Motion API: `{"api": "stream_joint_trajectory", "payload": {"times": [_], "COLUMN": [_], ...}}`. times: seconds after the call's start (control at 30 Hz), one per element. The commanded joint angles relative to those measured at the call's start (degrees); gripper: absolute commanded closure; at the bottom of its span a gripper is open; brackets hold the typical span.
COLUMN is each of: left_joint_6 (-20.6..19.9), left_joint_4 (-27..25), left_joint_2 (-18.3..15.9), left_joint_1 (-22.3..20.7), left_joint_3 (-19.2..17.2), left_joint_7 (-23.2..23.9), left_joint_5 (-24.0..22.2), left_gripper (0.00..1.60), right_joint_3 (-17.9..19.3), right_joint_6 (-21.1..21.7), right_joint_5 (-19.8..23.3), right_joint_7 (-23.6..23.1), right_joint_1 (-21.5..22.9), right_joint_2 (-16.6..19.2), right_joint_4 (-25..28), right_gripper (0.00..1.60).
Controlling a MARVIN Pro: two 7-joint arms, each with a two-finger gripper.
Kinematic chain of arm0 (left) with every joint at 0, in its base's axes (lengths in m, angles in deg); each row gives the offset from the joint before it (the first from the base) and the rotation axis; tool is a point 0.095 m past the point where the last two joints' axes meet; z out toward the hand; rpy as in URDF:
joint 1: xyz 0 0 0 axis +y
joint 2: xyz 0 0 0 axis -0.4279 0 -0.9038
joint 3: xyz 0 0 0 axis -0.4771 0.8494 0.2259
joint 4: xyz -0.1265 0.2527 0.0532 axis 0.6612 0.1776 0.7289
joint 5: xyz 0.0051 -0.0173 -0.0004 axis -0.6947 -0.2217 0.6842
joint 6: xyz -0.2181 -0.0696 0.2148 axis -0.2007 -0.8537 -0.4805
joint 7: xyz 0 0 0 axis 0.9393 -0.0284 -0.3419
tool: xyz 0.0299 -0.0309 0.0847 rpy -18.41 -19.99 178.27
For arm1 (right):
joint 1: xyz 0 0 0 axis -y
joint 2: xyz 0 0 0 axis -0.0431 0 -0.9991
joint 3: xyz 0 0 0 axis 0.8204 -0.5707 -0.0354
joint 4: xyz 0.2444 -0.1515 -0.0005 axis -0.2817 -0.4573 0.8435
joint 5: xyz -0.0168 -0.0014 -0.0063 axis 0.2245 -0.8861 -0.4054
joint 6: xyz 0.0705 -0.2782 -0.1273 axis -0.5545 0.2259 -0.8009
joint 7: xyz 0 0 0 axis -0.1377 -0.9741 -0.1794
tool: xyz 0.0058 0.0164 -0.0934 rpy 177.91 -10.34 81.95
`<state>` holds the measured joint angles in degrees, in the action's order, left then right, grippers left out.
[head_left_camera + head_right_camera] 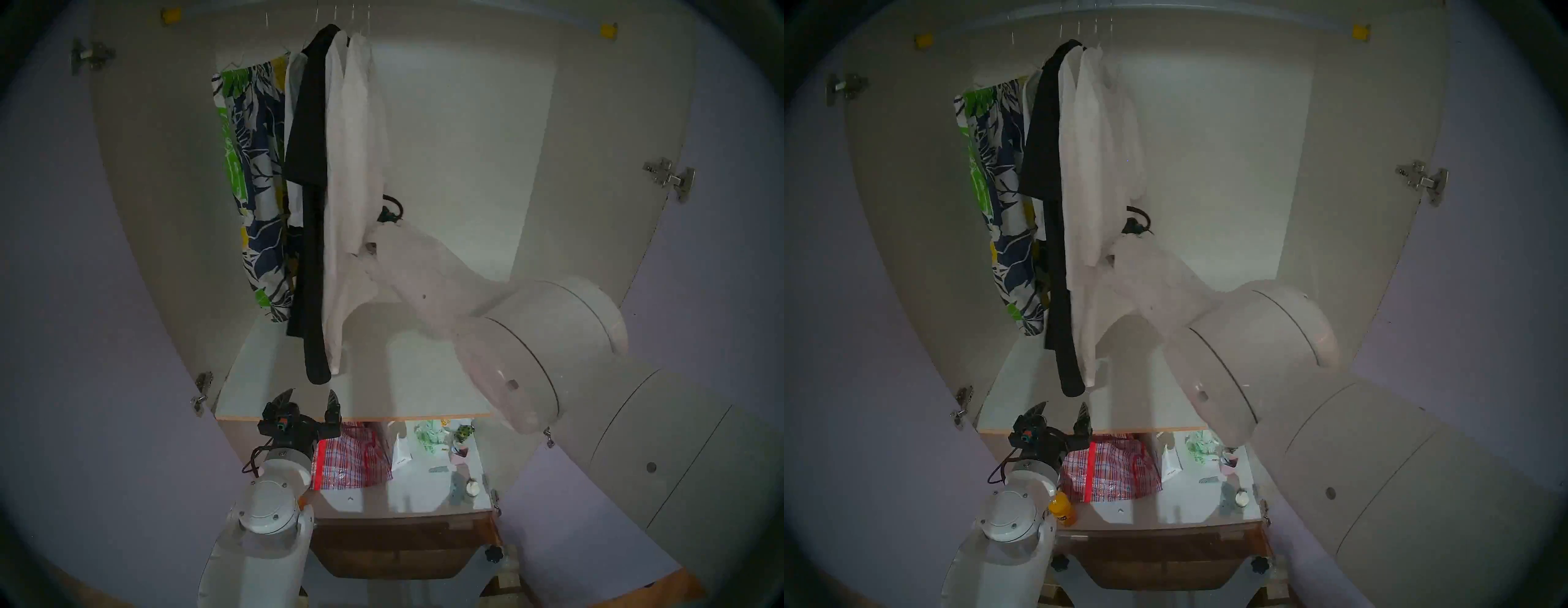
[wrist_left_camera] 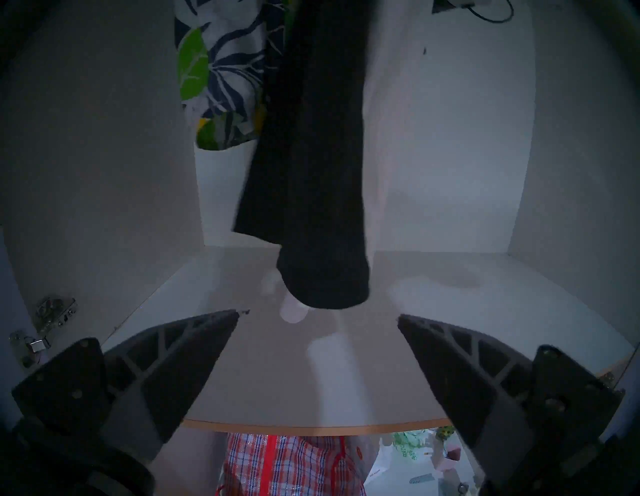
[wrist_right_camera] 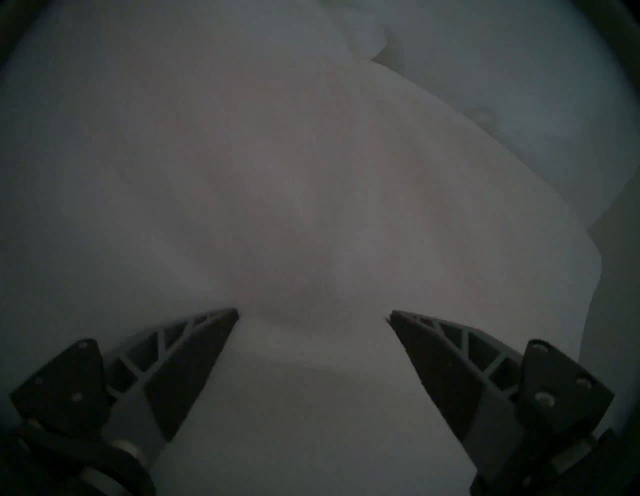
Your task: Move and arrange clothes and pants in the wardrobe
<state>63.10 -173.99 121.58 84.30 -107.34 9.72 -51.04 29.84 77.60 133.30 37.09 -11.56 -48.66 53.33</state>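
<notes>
This looks like a home bedroom or dressing corner, seen from in front of an open wardrobe with off-white inner walls. Its lilac doors swing on metal hinges, and a rail with yellow end brackets carries everyday garments on thin wire hangers: a navy, green and yellow leaf-print piece, a long black one and white T-shirts. Under the white tan-edged shelf sit household odds and ends, among them a red plaid woven bag and an orange drink bottle.
</notes>
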Motion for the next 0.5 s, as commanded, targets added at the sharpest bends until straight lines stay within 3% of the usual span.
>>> {"api": "stream_joint_trajectory", "payload": {"times": [0.0, 0.27, 0.47], "left_joint_6": [0.3, 0.3, 0.4], "left_joint_4": [-1.8, -1.8, -1.7], "left_joint_2": [-0.1, -0.1, -0.1], "left_joint_1": [-0.4, -0.4, -0.4], "left_joint_3": [0.1, 0.1, 0.2], "left_joint_7": [0.4, 0.4, 0.3], "left_joint_5": [-0.2, -0.2, -0.2], "left_gripper": [0.0, 0.0, 0.0], "right_joint_3": [-1.7, -5.6, -4.8], "right_joint_6": [4.0, 0.3, -0.8], "right_joint_5": [-1.6, -3.0, -2.7], "right_joint_7": [-4.6, -14.7, -15.0], "right_joint_1": [2.1, 0.7, 0.8], "right_joint_2": [2.1, 6.7, 8.7], "right_joint_4": [2.2, 4.7, 5.2], "right_gripper": [0.0, 0.0, 0.0]}}
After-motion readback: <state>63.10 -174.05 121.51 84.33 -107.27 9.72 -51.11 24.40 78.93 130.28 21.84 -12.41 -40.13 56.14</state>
